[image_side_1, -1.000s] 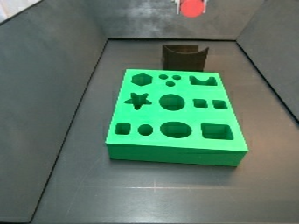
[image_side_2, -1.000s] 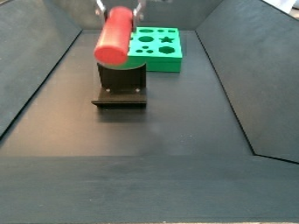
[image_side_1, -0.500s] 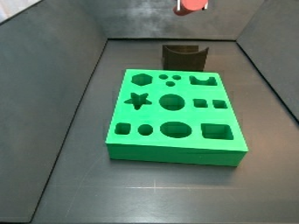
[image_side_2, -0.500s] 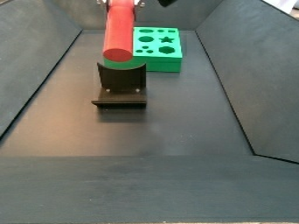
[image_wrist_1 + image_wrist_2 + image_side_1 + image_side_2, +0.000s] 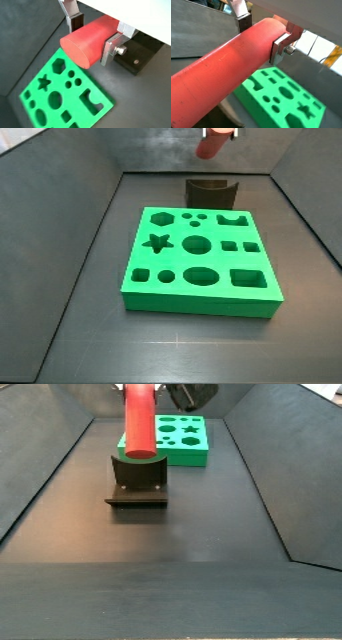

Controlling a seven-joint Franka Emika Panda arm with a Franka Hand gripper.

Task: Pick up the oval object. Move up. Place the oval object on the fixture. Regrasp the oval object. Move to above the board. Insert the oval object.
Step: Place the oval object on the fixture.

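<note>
Clamped in the gripper (image 5: 93, 33) jaws, the oval object (image 5: 90, 40) hangs tilted above the fixture (image 5: 138, 478). It looks rigid, smooth, probably slippery; hold its flat sides. The board (image 5: 201, 262) lies beyond.

Lab test rig, dark walled enclosure (image 5: 254, 474), pincer (image 5: 93, 35) above fixture (image 5: 138, 476)

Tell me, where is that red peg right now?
The red peg hangs tilted in the gripper, above the dark fixture, with the green board just beyond in a side view.
</note>
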